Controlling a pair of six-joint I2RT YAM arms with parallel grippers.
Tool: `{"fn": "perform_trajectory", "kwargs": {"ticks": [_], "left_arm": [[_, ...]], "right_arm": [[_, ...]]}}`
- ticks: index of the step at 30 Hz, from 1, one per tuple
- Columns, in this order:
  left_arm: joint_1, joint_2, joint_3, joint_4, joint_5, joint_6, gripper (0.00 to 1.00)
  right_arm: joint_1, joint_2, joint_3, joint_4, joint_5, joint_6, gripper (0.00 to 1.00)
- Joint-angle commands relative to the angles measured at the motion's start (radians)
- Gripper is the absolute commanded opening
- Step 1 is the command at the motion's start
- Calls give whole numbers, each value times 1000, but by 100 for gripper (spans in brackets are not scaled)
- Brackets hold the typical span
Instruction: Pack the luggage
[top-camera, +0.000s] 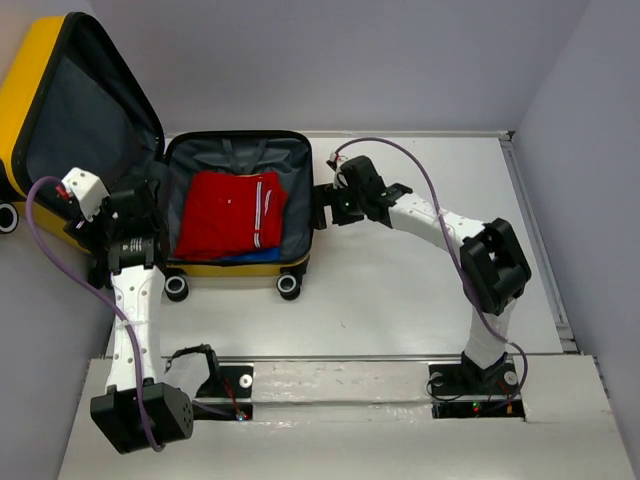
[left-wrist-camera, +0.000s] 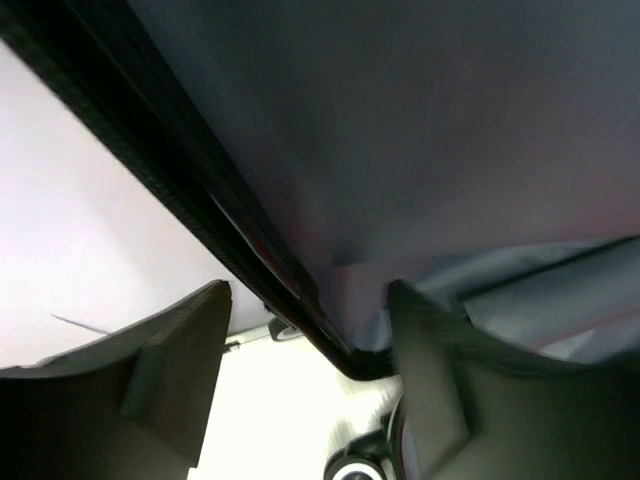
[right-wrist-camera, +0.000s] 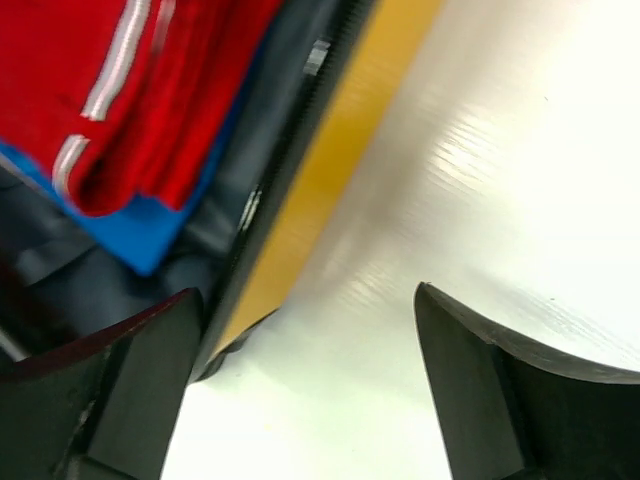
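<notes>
The yellow luggage (top-camera: 235, 268) lies open on the table, its lid (top-camera: 85, 110) standing up at the left with the grey lining showing. A folded red cloth (top-camera: 228, 213) lies inside on a blue cloth (top-camera: 250, 256). My left gripper (top-camera: 145, 200) is at the lid's lower corner. In the left wrist view it (left-wrist-camera: 308, 290) is open, with the lid's black rim (left-wrist-camera: 250, 260) running between the fingers and touching neither. My right gripper (top-camera: 322, 207) is open at the case's right side. Its wrist view (right-wrist-camera: 308, 290) shows the yellow wall (right-wrist-camera: 330, 170) between the fingers, close to the left one.
Two black wheels (top-camera: 177, 288) (top-camera: 289, 287) face the near edge of the table. White tabletop (top-camera: 430, 280) stretches to the right of the case. Grey walls close in at the back and both sides. The lid leans toward the left wall.
</notes>
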Motion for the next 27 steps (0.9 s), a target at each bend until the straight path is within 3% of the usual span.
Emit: {"fn": "perform_trajectory", "kwargs": {"ticks": [1, 4, 5, 9, 10, 12, 17, 18, 19, 26, 27], "left_arm": [[7, 5, 61, 94, -86, 17, 65], [7, 34, 85, 94, -66, 10, 40], [7, 37, 84, 98, -63, 14, 40], [7, 42, 82, 100, -25, 7, 6], [7, 37, 82, 98, -11, 5, 6], [1, 22, 76, 101, 28, 5, 6], [-73, -25, 27, 137, 18, 36, 6], [-99, -50, 6, 140, 15, 39, 6], [-134, -68, -10, 162, 14, 47, 6], [-697, -205, -139, 193, -124, 48, 6], [-697, -214, -143, 190, -124, 45, 6]], "right_arm": [[-12, 31, 10, 32, 90, 7, 87], [-12, 87, 17, 25, 101, 12, 77], [-12, 87, 21, 22, 99, 12, 75], [-12, 138, 31, 22, 73, 21, 50], [-12, 149, 33, 24, 71, 27, 36], [-12, 155, 33, 24, 67, 31, 23], [-12, 172, 42, 35, 15, 42, 23], [-12, 175, 45, 36, 6, 44, 13], [-12, 178, 53, 38, -8, 42, 8], [-3, 180, 13, 101, -59, 51, 7], [-3, 176, 7, 104, -60, 53, 7]]}}
